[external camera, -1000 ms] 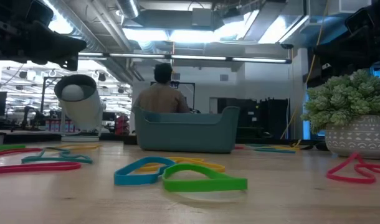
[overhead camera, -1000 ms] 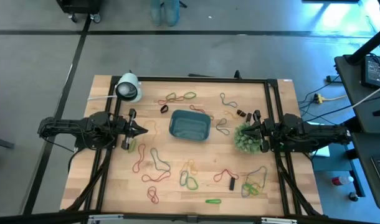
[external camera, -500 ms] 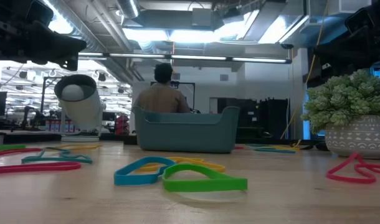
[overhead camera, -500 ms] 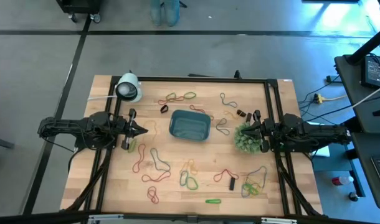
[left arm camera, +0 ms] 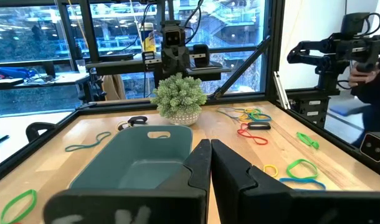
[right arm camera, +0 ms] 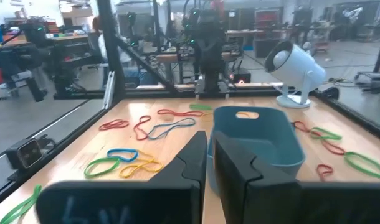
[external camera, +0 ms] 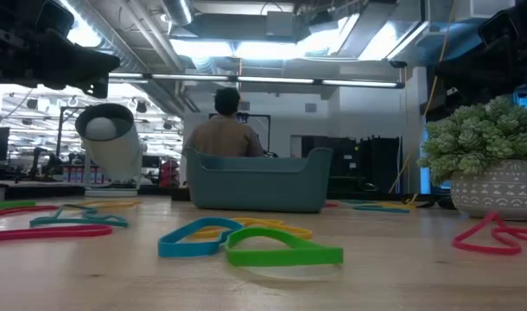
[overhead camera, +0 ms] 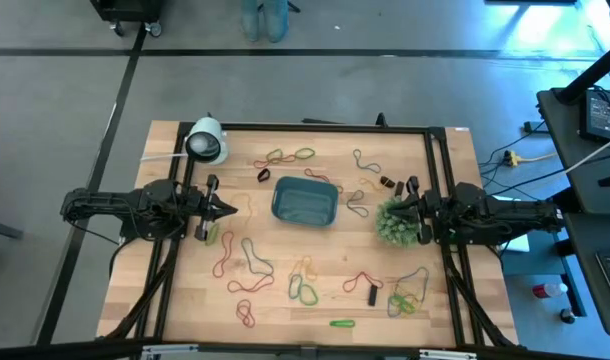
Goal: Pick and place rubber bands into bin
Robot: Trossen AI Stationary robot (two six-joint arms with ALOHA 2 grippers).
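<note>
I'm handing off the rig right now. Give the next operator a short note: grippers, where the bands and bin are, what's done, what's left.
Left gripper: shut, empty, parked at the table's left side, pointing at the bin.
Right gripper: shut, empty, parked at the right side, over the plant.
Bin: middle of the table, looks empty in both wrist views.
Rubber bands: all loose on the wood, scattered around the bin, most on the near half, a few beyond the bin.
Done: nothing in the bin yet.
Left: pick every band and drop it in.
</note>
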